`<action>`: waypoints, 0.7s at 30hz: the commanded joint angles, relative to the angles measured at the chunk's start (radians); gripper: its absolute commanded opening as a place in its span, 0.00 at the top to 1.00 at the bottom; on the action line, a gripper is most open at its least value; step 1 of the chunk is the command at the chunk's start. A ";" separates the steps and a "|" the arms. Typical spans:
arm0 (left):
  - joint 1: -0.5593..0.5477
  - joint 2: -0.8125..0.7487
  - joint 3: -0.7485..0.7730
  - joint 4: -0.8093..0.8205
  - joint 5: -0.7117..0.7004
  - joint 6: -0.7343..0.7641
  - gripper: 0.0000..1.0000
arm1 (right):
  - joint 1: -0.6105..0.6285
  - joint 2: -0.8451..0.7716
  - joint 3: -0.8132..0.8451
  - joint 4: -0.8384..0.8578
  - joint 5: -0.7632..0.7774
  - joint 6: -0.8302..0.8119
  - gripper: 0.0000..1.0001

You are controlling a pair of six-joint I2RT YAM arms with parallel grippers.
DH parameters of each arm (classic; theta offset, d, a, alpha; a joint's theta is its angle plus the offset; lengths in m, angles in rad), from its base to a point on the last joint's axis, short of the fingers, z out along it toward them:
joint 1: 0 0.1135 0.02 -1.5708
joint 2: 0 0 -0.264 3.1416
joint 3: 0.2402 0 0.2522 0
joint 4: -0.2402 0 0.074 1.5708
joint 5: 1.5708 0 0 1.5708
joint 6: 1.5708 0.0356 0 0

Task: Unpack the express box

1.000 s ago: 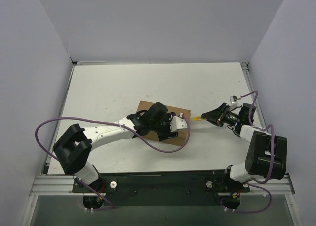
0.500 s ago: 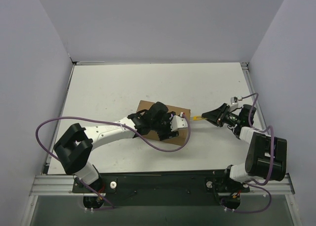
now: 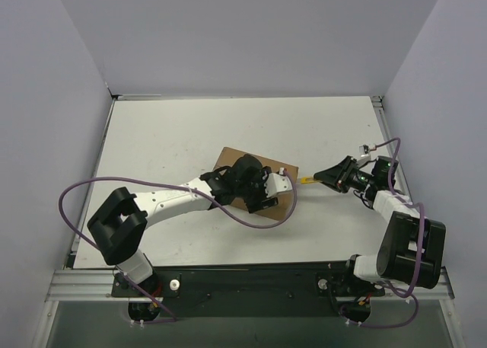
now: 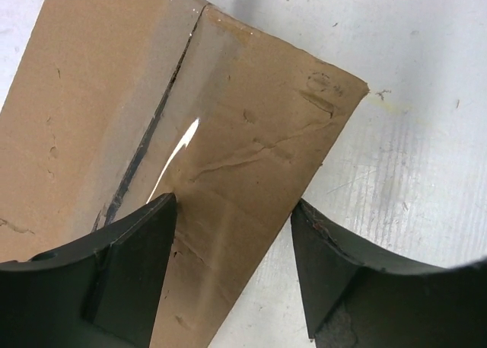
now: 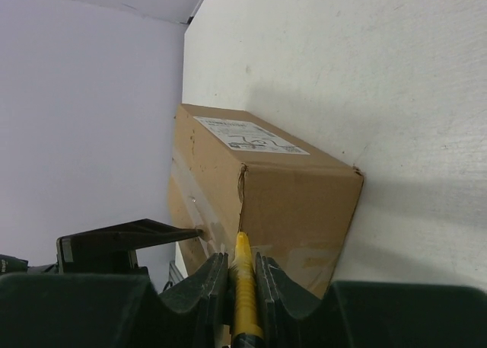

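The express box (image 3: pixel 230 159), a brown carton with a taped centre seam, lies mid-table, mostly under my left arm. In the left wrist view its top (image 4: pixel 228 135) fills much of the frame. My left gripper (image 4: pixel 232 245) is open over the box's right edge, one finger over the cardboard and the other over the table. My right gripper (image 3: pixel 329 176) is shut on a yellow utility knife (image 3: pixel 305 182). In the right wrist view the knife (image 5: pixel 243 283) points at the box's end face (image 5: pixel 297 203), its tip near the vertical corner seam; whether they touch is unclear.
The white table (image 3: pixel 190 127) is walled at the back and on both sides. Purple cables (image 3: pixel 76 196) loop from both arms. A white label (image 5: pixel 247 138) is on the box's side. One left finger (image 5: pixel 125 237) shows beside the box in the right wrist view.
The box has shifted and turned slightly toward the back right with the left gripper on top. The right gripper with the knife has barely moved.
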 commanded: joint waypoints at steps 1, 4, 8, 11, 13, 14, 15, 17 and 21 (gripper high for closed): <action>0.026 -0.005 0.005 0.138 -0.098 0.017 0.26 | 0.034 -0.026 -0.044 -0.046 -0.126 0.052 1.00; -0.017 -0.089 -0.073 0.182 -0.063 0.098 0.21 | 0.035 -0.019 -0.047 0.016 -0.120 0.103 1.00; -0.109 -0.146 -0.162 0.339 -0.119 0.213 0.16 | 0.038 0.010 -0.053 0.127 -0.125 0.165 1.00; -0.160 -0.105 -0.160 0.406 -0.208 0.257 0.15 | 0.038 0.039 -0.085 0.329 -0.133 0.305 1.00; -0.166 -0.084 -0.150 0.426 -0.223 0.277 0.16 | 0.041 0.064 -0.091 0.416 -0.134 0.394 1.00; -0.165 -0.064 -0.147 0.451 -0.237 0.282 0.16 | 0.044 0.082 -0.088 0.451 -0.134 0.402 1.00; -0.165 -0.053 -0.145 0.458 -0.243 0.294 0.16 | 0.044 0.090 -0.079 0.455 -0.134 0.405 1.00; -0.163 -0.030 -0.145 0.486 -0.259 0.308 0.16 | 0.049 0.115 -0.065 0.464 -0.126 0.400 1.00; -0.146 0.015 -0.114 0.497 -0.279 0.294 0.16 | 0.075 0.159 -0.039 0.471 -0.103 0.391 1.00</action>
